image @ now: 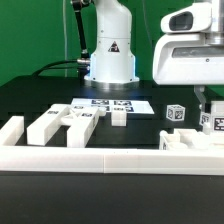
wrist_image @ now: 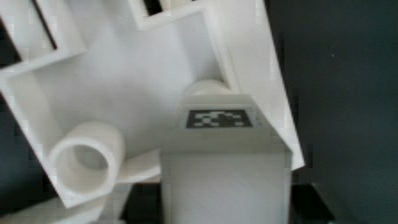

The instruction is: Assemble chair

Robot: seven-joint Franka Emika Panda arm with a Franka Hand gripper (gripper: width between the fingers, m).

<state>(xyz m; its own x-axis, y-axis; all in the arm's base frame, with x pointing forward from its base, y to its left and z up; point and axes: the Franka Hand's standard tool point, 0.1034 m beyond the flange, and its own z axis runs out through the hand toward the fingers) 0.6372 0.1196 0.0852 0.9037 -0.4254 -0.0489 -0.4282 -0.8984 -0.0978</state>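
The chair is in loose matte-white pieces on the black table. My gripper (image: 205,108) hangs at the exterior view's right, down over a tagged white chair piece (image: 213,123). In the wrist view that piece (wrist_image: 222,185) fills the space between my jaws, its black-and-white tag (wrist_image: 217,117) just beyond them. The gripper (wrist_image: 222,208) is shut on it, with only dark slivers of the fingers showing at its sides. A round post (wrist_image: 84,160) and a large slotted white part (wrist_image: 107,70) lie close by. More chair pieces (image: 55,125) lie at the exterior view's left.
The marker board (image: 105,103) lies before the robot base (image: 108,60). On the table stand a small white block (image: 118,117) and a tagged cube (image: 176,112). A long white border rail (image: 100,160) runs along the front, and another white part (image: 185,142) sits behind its right end.
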